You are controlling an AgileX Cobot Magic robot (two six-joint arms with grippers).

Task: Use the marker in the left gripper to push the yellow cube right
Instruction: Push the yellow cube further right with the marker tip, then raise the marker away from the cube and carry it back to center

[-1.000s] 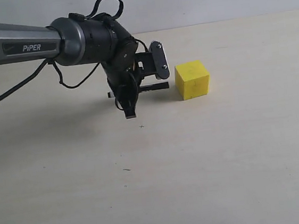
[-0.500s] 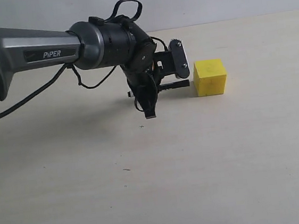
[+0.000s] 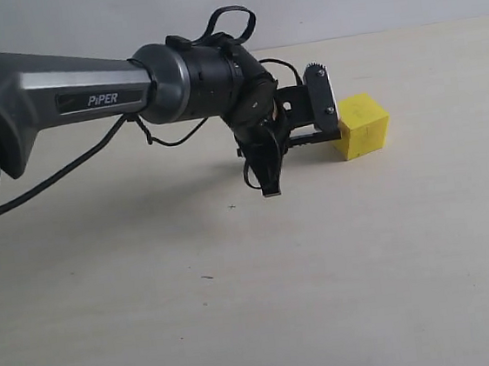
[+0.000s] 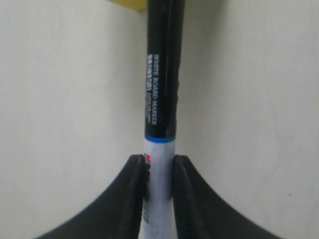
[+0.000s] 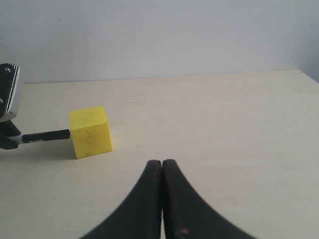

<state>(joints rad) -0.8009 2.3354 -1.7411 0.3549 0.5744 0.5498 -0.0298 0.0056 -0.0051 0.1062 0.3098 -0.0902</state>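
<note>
A grey-and-black robot arm lettered "PIPER" reaches in from the left over a pale beige tabletop, with a thin black cable hanging in a loop under it. At its end the black two-jawed left gripper is clamped snugly on a slim marker with a white barrel and long black cap. The jaws press on the white part of the barrel, close behind a thin blue band.

The marker lies nearly level just above the table and points right. Its black end touches the left face of the small bright-yellow cube. The cube sits flat on the table, towards the back, near the plain pale wall.

From the room camera, a dark block with a toothed rim on the wrist stands just above the marker and hides the cube's upper left corner.

The right gripper, black and curved, hangs well apart from the cube on its right side. Its jaws are pressed together with nothing between them. A few tiny dark specks dot the tabletop in front of the arm.
</note>
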